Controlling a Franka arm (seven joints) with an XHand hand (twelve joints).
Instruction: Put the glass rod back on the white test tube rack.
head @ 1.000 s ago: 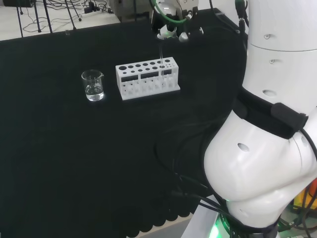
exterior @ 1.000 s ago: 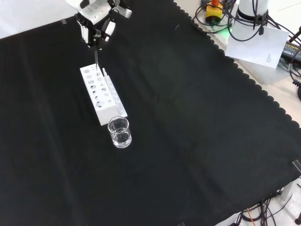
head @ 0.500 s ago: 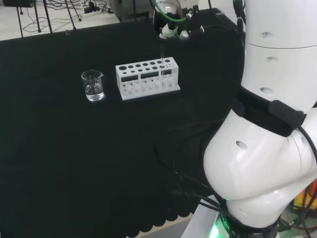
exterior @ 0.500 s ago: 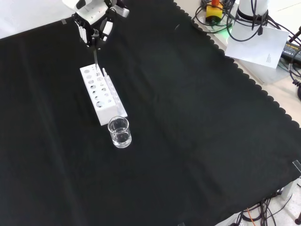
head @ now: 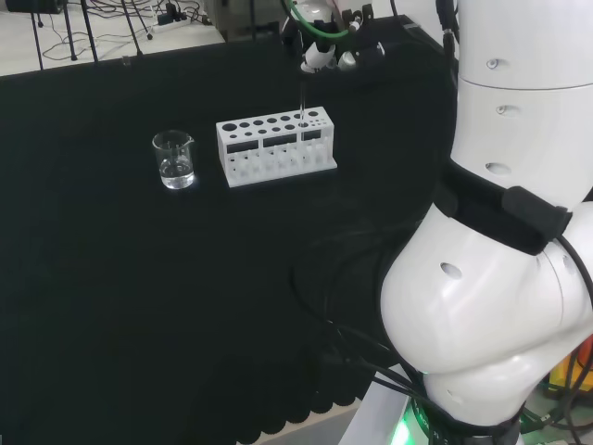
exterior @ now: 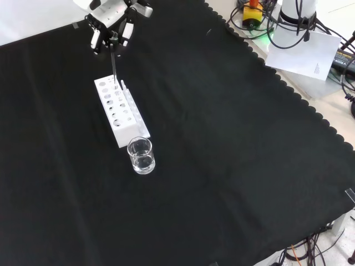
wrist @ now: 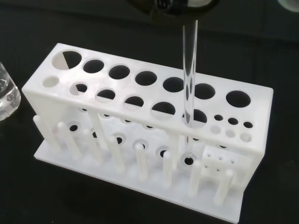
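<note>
The white test tube rack (head: pixel 276 148) (exterior: pixel 119 111) (wrist: pixel 259 105) stands on the black cloth. The clear glass rod (head: pixel 301 102) (exterior: pixel 113 66) (wrist: pixel 189 74) stands upright through a front-row hole near one end of the rack. Its lower tip sits in the base plate. In the wrist view the rod's upper end stands free, with nothing touching it. The hand (head: pixel 324 51) (exterior: pixel 111 27) hovers just above the rod's top, its fingers spread apart and open.
A small glass beaker (head: pixel 174 159) (exterior: pixel 141 155) (wrist: pixel 7 95) with a little clear liquid stands on the cloth beside the rack's other end. The arm's white links (head: pixel 519 232) take up the head view's right side.
The hand's fingers have spread apart. The rod stays standing in the rack.
</note>
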